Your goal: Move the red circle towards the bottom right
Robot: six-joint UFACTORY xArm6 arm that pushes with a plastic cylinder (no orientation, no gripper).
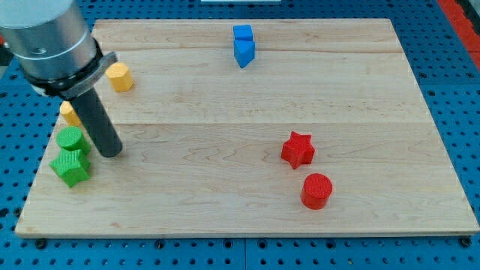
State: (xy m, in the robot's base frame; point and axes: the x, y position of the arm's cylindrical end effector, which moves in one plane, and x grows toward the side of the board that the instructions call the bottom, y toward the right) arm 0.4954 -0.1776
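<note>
Red circle [316, 190] sits lower right on the desk [225, 217], below the red star [298, 149]; my tip [110, 152], far left beside the green blocks [71, 154], has no claw to spread.

Board [225, 187] under my tip [110, 152]: pale wood, visible grain, smooth matt finish. My rod [97, 124]: dark, matt; housing [49, 37] above it brushed grey metal. Green blocks [71, 157] just beside my tip look matt-painted.

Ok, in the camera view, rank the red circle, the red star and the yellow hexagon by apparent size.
1. red star and red circle: they look about alike, so I won't rank them.
2. yellow hexagon: slightly smaller, though it sits nearer the view's top, perhaps farther from the camera.
</note>
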